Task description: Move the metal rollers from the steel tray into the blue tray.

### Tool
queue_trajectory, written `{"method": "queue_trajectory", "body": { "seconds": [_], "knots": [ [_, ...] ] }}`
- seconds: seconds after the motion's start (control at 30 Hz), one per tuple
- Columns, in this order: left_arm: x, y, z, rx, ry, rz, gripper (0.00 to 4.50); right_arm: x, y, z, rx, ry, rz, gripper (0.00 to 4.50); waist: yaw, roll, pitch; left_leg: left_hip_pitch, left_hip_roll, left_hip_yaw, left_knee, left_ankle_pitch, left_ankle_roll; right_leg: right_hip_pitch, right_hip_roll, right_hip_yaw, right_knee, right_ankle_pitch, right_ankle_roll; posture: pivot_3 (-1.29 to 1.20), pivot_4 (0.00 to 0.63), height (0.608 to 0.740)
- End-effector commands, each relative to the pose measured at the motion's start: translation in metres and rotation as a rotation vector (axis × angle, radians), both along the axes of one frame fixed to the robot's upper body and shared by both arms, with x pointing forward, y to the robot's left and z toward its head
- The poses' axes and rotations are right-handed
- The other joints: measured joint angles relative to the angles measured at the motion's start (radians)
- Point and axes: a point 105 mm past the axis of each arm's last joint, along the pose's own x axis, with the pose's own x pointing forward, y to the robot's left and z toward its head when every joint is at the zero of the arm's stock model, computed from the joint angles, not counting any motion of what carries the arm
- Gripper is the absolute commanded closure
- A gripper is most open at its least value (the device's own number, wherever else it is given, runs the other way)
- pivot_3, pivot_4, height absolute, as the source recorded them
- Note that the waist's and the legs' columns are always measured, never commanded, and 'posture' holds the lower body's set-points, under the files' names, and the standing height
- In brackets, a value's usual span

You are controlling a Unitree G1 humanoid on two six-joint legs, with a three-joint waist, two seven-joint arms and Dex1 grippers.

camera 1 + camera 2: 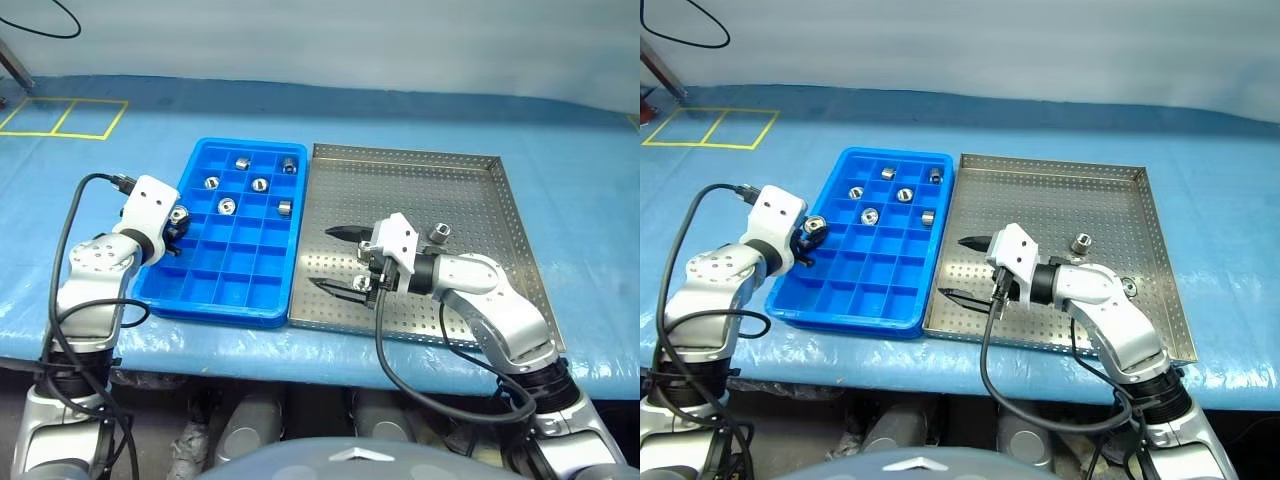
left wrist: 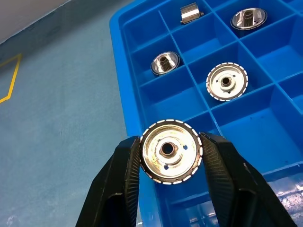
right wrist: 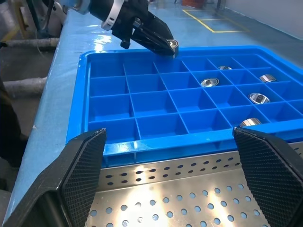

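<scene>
My left gripper point(image 1: 176, 222) hangs over the left rim of the blue tray point(image 1: 232, 272), shut on a metal roller point(image 2: 170, 151) clamped by its sides between both fingers. Several more rollers lie in the tray's far compartments, one of them point(image 1: 260, 184) near the middle. To the right, the steel tray point(image 1: 400, 190) holds one roller point(image 1: 439, 234), and a second point(image 1: 1128, 287) peeks out beside my right arm. My right gripper point(image 1: 338, 260) hovers over the steel tray's left part, pointing at the blue tray, open wide with nothing between its fingers.
Both trays sit side by side on a blue tablecloth point(image 1: 560, 140). Yellow tape squares point(image 1: 65, 117) mark the cloth at the far left. A black cable point(image 1: 50, 20) lies beyond them. The table's front edge runs just below the trays.
</scene>
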Motion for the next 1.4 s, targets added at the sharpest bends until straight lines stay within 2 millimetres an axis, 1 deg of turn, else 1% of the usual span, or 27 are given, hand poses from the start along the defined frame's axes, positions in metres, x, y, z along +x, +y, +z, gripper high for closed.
{"method": "queue_trajectory", "body": {
  "seconds": [0.03,0.13,0.2,0.27,0.3,0.33,0.37,0.4,0.47,0.57,0.63,0.7,0.8,0.83,0.9,1.0,1.13,1.3,1.4],
  "knots": [
    [0.005,-0.009,0.014,0.006,-0.064,-0.046,1.56,-0.001,-0.002,0.012,0.015,-0.049,-0.006,0.0,-0.001,0.0,0.0,0.0,0.0,0.0,0.0,0.0,0.0,0.0,0.0,0.0,0.0,0.0,0.0,-0.11,0.15,0.74],
    [0.006,-0.006,0.016,-0.005,-0.081,-0.01,0.61,-0.001,-0.002,0.012,0.015,-0.051,-0.009,0.0,-0.002,0.0,0.0,0.0,0.0,0.0,0.0,0.0,0.0,0.0,0.0,0.0,0.0,0.0,0.0,-0.11,0.15,0.74],
    [0.007,-0.006,0.02,-0.011,-0.103,-0.007,0.61,0.0,-0.002,0.012,0.014,-0.052,-0.012,0.0,-0.003,0.0,0.0,0.0,0.001,0.0,0.0,0.0,0.0,0.0,0.0,0.0,0.0,0.0,-0.001,-0.11,0.15,0.74],
    [0.007,-0.013,0.028,-0.039,-0.14,-0.035,0.61,0.0,-0.003,0.012,0.014,-0.054,-0.015,0.0,-0.004,0.0,0.0,0.0,0.001,0.0,0.0,0.0,0.0,0.0,0.0,0.0,0.0,0.0,-0.001,-0.11,0.15,0.74],
    [0.007,-0.02,0.034,-0.062,-0.163,-0.061,0.61,0.001,-0.004,0.013,0.013,-0.056,-0.02,0.0,-0.005,0.0,0.0,0.0,0.001,0.0,0.0,0.0,0.0,0.0,0.0,-0.001,0.0,0.0,-0.001,-0.12,0.15,0.74],
    [0.007,-0.031,0.041,-0.097,-0.192,-0.106,0.61,0.001,-0.005,0.013,0.012,-0.059,-0.027,0.0,-0.006,0.0,0.0,0.0,0.001,0.0,0.0,0.0,0.0,0.0,0.0,-0.001,0.0,0.0,-0.001,-0.12,0.15,0.74],
    [0.006,-0.047,0.049,-0.133,-0.217,-0.175,0.61,0.003,-0.007,0.014,0.009,-0.065,-0.04,0.0,-0.005,0.0,0.0,0.0,0.001,0.0,0.0,0.0,0.0,0.0,0.0,-0.001,0.0,0.0,-0.001,-0.13,0.15,0.74],
    [0.004,-0.066,0.057,-0.176,-0.238,-0.26,0.61,0.004,-0.011,0.015,0.002,-0.074,-0.06,0.0,-0.003,-0.001,0.0,0.0,0.001,0.0,0.0,0.0,0.0,0.0,0.0,-0.001,0.0,0.0,-0.001,-0.14,0.15,0.74],
    [-0.001,-0.104,0.064,-0.248,-0.237,-0.44,0.61,0.008,-0.02,0.016,-0.018,-0.095,-0.109,0.0,0.001,-0.001,0.0,-0.001,0.001,0.0,0.001,0.0,0.0,0.001,0.0,-0.002,-0.001,0.0,-0.001,-0.16,0.15,0.74],
    [-0.01,-0.149,0.063,-0.291,-0.181,-0.669,0.61,0.012,-0.036,0.019,-0.051,-0.123,-0.194,0.0,-0.004,-0.001,0.0,-0.001,0.001,0.0,0.002,0.0,0.0,0.002,0.0,-0.002,-0.001,0.0,-0.001,-0.21,0.15,0.74],
    [-0.012,-0.167,0.058,-0.277,-0.137,-0.767,0.61,0.011,-0.046,0.018,-0.076,-0.129,-0.239,0.0,-0.02,-0.001,0.0,0.0,0.001,0.001,0.001,-0.001,0.0,0.002,0.0,-0.001,-0.001,0.0,-0.001,-0.24,0.15,0.74],
    [-0.008,-0.179,0.048,-0.232,-0.085,-0.82,0.61,0.008,-0.06,0.013,-0.107,-0.122,-0.302,0.0,-0.035,-0.001,0.0,0.0,0.001,0.002,0.001,-0.001,0.0,0.001,0.0,-0.001,-0.002,0.0,-0.001,-0.29,0.15,0.74],
    [0.001,-0.19,0.032,-0.184,-0.011,-0.864,0.61,0.004,-0.073,0.01,-0.12,-0.115,-0.37,0.0,-0.065,-0.001,0.0,0.0,0.002,0.004,0.001,-0.001,0.001,0.001,0.001,0.001,-0.001,0.0,-0.001,-0.33,0.15,0.74],
    [0.002,-0.192,0.028,-0.172,0.003,-0.873,0.61,0.002,-0.075,0.01,-0.12,-0.113,-0.385,0.0,-0.079,-0.001,0.0,0.0,0.002,0.004,0.001,-0.003,0.005,0.001,0.001,0.002,-0.001,0.0,-0.001,-0.34,0.15,0.74],
    [0.005,-0.196,0.021,-0.153,0.029,-0.892,0.61,-0.001,-0.078,0.009,-0.117,-0.11,-0.406,0.0,-0.104,-0.001,0.0,0.001,0.002,0.006,0.001,-0.004,0.005,0.001,0.002,0.003,-0.001,-0.003,0.004,-0.37,0.15,0.74],
    [0.013,-0.203,0.009,-0.143,0.079,-0.904,0.61,-0.007,-0.081,0.007,-0.111,-0.101,-0.433,0.0,-0.135,-0.001,0.0,0.002,0.002,0.007,0.002,-0.004,0.006,0.002,0.002,0.004,-0.001,-0.003,0.005,-0.41,0.15,0.74],
    [0.019,-0.21,-0.004,-0.155,0.129,-0.916,0.61,-0.009,-0.081,0.007,-0.101,-0.1,-0.448,0.0,-0.185,-0.001,0.0,0.001,0.002,0.008,0.003,-0.005,0.007,0.003,0.002,0.005,-0.001,-0.003,0.006,-0.43,0.15,0.74],
    [0.026,-0.211,-0.018,-0.121,0.156,-0.886,0.61,-0.01,-0.081,0.008,-0.098,-0.103,-0.455,0.0,-0.246,-0.001,0.0,0.001,0.002,0.007,0.002,-0.005,0.007,0.003,0.002,0.005,-0.001,-0.003,0.006,-0.43,0.15,0.74],
    [0.03,-0.208,-0.025,-0.1,0.165,-0.86,0.61,-0.009,-0.081,0.009,-0.097,-0.106,-0.456,0.0,-0.271,-0.001,0.0,0.002,0.002,0.008,0.002,-0.005,0.007,0.003,0.002,0.005,-0.001,-0.003,0.007,-0.42,0.15,0.74]
  ]
}}
